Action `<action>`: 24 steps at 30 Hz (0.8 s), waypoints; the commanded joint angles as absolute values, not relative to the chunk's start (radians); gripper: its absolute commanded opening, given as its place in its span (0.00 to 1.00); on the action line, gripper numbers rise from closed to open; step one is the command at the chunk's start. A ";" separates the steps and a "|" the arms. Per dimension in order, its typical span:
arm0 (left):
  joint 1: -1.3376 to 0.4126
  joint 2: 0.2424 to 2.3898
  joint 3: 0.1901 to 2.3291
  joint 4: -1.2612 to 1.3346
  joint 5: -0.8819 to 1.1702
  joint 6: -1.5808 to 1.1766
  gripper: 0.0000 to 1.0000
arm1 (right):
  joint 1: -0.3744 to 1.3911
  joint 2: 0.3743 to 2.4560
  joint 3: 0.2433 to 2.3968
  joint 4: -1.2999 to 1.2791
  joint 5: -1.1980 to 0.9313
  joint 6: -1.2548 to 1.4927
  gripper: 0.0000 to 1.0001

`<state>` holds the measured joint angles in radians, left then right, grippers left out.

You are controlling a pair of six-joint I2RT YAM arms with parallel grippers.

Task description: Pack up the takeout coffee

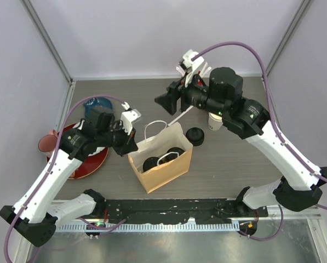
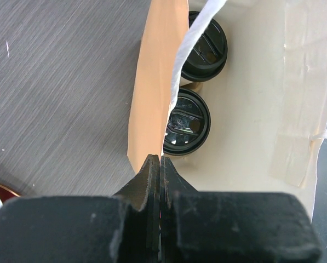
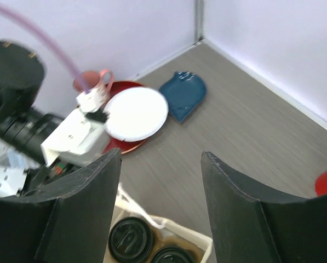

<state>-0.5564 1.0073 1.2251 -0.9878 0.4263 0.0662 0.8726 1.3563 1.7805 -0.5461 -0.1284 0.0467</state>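
Note:
Two white cups with black sip lids (image 1: 151,164) (image 1: 174,152) stand side by side inside an open brown paper bag (image 1: 171,171) at the table's middle. In the left wrist view their lids (image 2: 206,46) (image 2: 186,123) show inside the bag, past its white cord handle (image 2: 190,44). My left gripper (image 2: 160,160) is shut on the bag's left wall (image 2: 152,93), also seen from above (image 1: 131,147). My right gripper (image 1: 166,101) is open and empty, raised behind the bag. Between its fingers (image 3: 160,159) the two lids (image 3: 130,241) (image 3: 174,256) show below.
A loose stack of black lids (image 1: 195,136) and a lidless white cup (image 1: 215,121) stand right of the bag. At the left are a red plate (image 1: 78,159), a pink mug (image 1: 45,143) and a blue dish (image 1: 97,104). A white plate (image 3: 136,114) lies on the red one.

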 commanded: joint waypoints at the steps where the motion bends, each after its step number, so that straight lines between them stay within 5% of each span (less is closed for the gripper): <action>1: -0.558 1.017 1.253 -1.003 0.413 0.094 0.00 | 0.807 1.351 1.800 -0.428 -0.062 0.155 0.66; 24: -0.591 0.969 1.331 -1.037 0.431 0.264 0.00 | 0.546 1.307 1.569 -0.463 -0.060 0.245 0.66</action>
